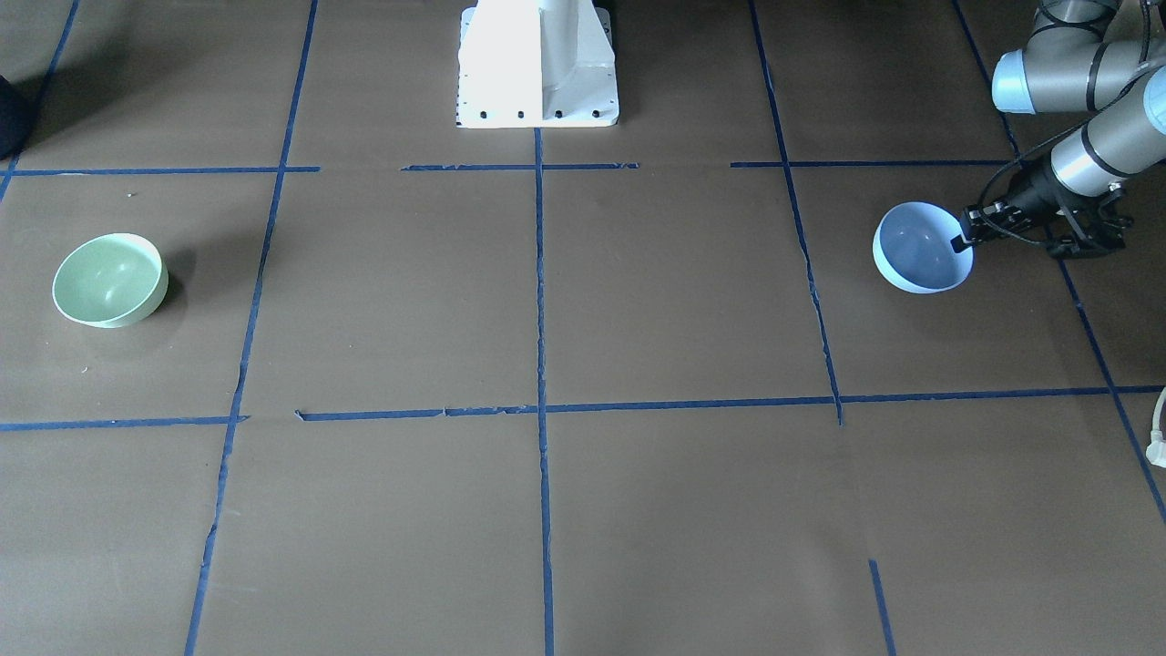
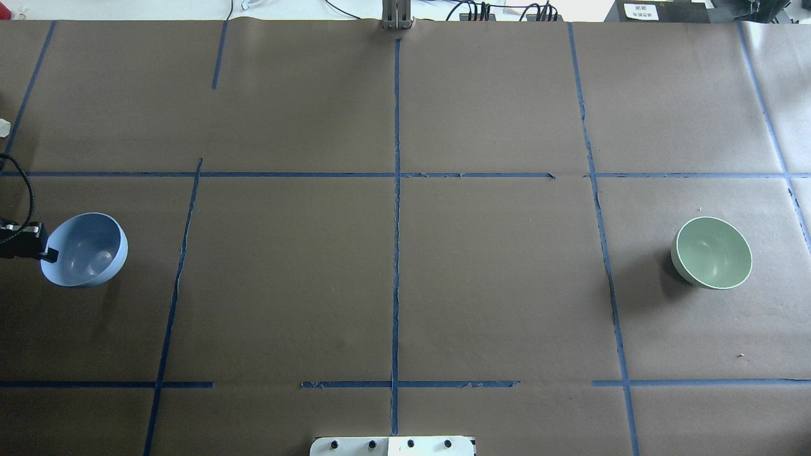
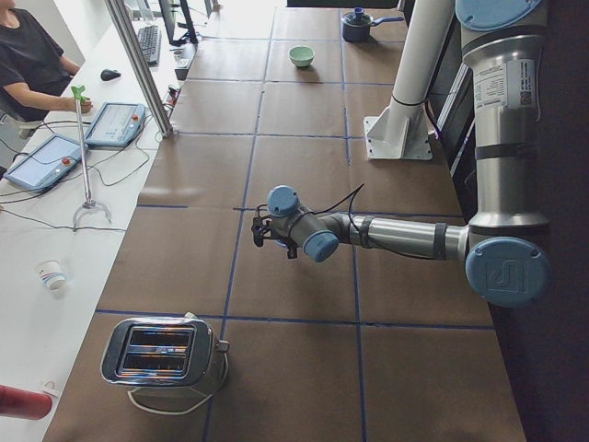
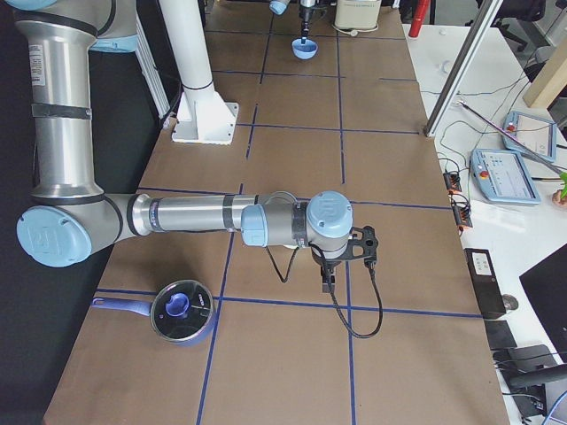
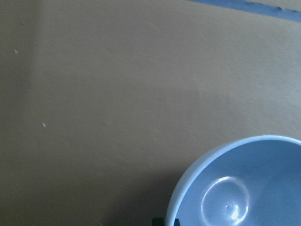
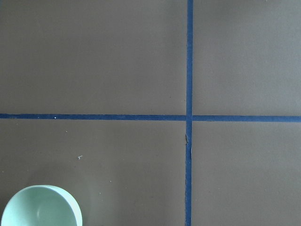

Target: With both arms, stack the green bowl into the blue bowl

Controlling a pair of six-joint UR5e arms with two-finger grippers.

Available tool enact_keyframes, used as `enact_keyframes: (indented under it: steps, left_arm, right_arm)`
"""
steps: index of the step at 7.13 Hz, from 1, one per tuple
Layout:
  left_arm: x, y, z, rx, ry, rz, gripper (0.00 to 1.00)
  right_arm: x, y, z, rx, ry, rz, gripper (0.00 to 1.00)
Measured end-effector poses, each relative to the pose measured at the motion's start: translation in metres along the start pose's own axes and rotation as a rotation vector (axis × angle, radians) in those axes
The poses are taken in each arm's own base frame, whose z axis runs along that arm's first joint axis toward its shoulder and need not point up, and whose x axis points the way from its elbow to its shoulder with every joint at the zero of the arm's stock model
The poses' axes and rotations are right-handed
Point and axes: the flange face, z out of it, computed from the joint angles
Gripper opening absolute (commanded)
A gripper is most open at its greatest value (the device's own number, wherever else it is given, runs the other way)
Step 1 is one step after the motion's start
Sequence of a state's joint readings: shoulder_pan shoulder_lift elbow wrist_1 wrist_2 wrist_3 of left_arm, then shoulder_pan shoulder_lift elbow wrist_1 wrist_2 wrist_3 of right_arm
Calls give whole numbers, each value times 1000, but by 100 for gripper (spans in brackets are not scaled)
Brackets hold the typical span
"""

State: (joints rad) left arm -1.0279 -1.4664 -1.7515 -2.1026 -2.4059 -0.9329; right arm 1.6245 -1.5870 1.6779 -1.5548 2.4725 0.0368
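Observation:
The blue bowl (image 2: 84, 249) is at the table's left end, tilted and slightly off the paper, with a shadow below it. My left gripper (image 2: 47, 253) is shut on its near rim; this also shows in the front-facing view (image 1: 958, 241), with the blue bowl (image 1: 920, 248) beside it. The green bowl (image 2: 714, 252) stands upright and alone at the right end, also seen in the front-facing view (image 1: 109, 280) and at the bottom left of the right wrist view (image 6: 41, 207). My right gripper (image 4: 326, 285) shows only in the exterior right view; I cannot tell if it is open or shut.
The white pedestal base (image 1: 537, 64) stands at the robot's side of the table. A toaster (image 3: 164, 353) sits beyond the left end and a lidded pot (image 4: 180, 312) near the right arm. Blue tape lines cross the brown paper. An operator sits at a side desk.

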Motion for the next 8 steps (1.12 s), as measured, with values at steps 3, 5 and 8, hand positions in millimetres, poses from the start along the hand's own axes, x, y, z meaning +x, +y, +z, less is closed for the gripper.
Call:
enact_keyframes:
  steps: [3, 5, 8]
  left_arm:
    - [205, -12, -40, 9, 4, -132, 0]
    - [359, 32, 16, 6, -10, -195, 0]
    - [467, 39, 100, 46, -5, -206, 4]
  right_arm:
    - [-2, 1, 0, 1, -14, -1, 100]
    - [-2, 1, 0, 1, -22, 0, 100]
    - [-3, 2, 0, -2, -34, 3, 100]
